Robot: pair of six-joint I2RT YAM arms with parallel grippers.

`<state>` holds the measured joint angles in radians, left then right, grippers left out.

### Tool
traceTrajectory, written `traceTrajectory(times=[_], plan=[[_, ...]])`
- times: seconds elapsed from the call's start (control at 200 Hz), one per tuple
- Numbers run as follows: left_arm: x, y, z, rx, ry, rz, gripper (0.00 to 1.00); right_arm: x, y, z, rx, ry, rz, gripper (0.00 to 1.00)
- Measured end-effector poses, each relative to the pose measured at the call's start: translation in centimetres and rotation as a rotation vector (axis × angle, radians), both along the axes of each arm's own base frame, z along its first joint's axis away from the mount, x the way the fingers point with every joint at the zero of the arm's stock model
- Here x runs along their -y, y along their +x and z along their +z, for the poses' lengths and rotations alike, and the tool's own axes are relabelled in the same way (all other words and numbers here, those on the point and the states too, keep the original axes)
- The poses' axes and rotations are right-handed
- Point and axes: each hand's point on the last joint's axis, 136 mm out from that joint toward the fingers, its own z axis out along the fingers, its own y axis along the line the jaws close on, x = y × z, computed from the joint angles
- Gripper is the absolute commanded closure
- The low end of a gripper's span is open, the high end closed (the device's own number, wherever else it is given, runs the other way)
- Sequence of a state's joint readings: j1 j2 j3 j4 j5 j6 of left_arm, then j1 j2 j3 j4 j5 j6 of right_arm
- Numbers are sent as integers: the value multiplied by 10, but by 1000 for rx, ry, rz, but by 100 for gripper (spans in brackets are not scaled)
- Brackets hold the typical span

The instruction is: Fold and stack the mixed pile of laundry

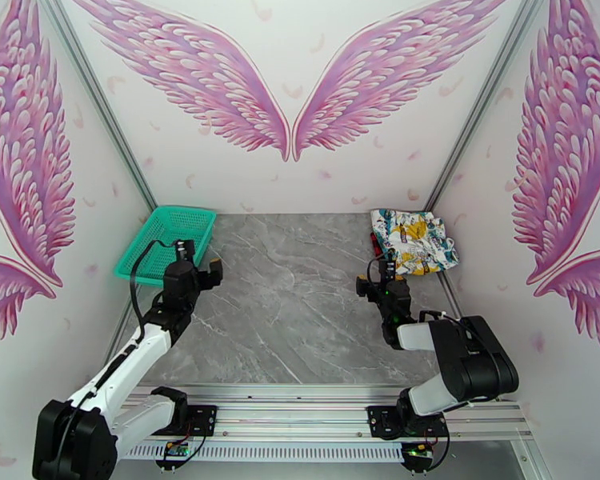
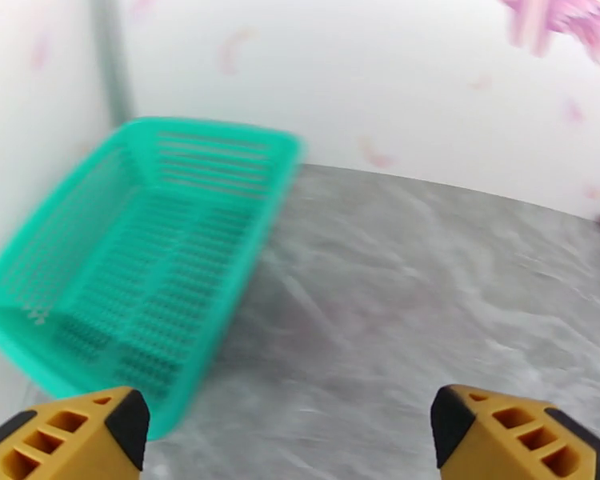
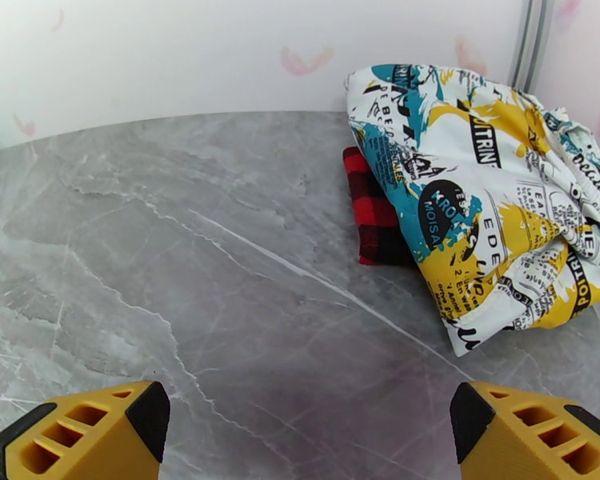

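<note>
— While both garments lie in the far right corner of the counter (image 1: 300,314), the white printed garment (image 1: 416,240) on top of the plaid garment (image 3: 372,210), I'd judge the stack made. The top fold looks loose, so tidying may remain.
— End effectors?
— My left end effector (image 1: 200,262) is spread wide and empty, beside the teal basket (image 1: 168,238) at the far left corner. My right end effector (image 1: 378,275) is splayed and empty too, near the stack.
— What do the wrists add?
— Right wrist shows the plaid poking out at the stack's left side; overhead it's a red sliver. Left wrist gives the basket's mesh floor, blurred.
</note>
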<state>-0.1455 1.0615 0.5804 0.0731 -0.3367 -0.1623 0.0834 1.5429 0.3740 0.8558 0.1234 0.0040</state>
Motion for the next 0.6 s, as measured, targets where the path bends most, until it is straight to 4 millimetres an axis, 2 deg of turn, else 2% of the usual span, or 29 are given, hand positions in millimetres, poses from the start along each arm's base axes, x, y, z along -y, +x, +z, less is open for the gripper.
traceTrajectory(times=[0.105,0.165,0.23,0.295,0.42,0.6], plan=[[-33,-15,-53,-73,41,71,1,0,0,0,0,0,0,1],[-40,-19,-78,-108,54,73,1,0,0,0,0,0,0,1],[-42,-17,-95,-136,51,56,1,0,0,0,0,0,0,1],[-42,-8,-98,-116,42,36,1,0,0,0,0,0,0,1],[-42,11,-89,-22,16,6,1,0,0,0,0,0,0,1],[-35,24,-98,-1,0,-44,1,0,0,0,0,0,0,1]])
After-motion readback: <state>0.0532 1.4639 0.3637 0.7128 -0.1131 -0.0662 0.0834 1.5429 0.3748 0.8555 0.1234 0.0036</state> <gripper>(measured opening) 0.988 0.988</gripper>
